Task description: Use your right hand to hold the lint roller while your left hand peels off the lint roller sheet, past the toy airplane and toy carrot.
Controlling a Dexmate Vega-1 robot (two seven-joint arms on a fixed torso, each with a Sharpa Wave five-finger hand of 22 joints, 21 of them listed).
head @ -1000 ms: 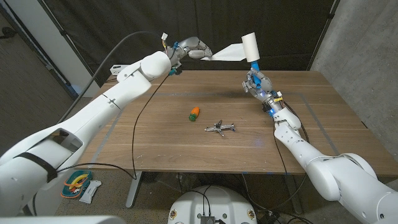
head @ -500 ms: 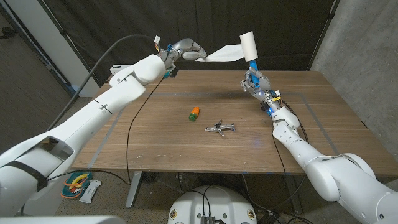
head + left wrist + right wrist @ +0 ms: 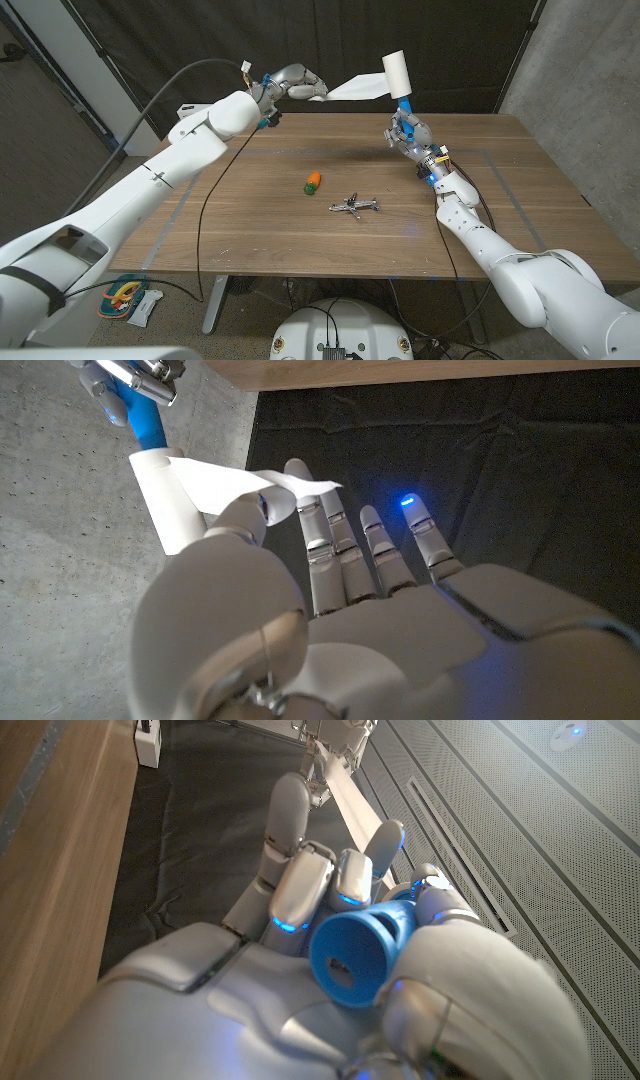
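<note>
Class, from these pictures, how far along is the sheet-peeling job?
Done: right hand grips the lint roller by its blue handle. In hand: left hand pinches the sheet, pulled out but still attached. Left: tearing it free. Toy carrot and toy airplane lie untouched.

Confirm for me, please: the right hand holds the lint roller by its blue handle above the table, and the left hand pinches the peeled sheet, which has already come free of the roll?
Not quite. The head view shows the sheet joined to the lint roller, stretched between the roll and the left hand. The rest stands: the right hand grips the blue handle above the table.
</note>
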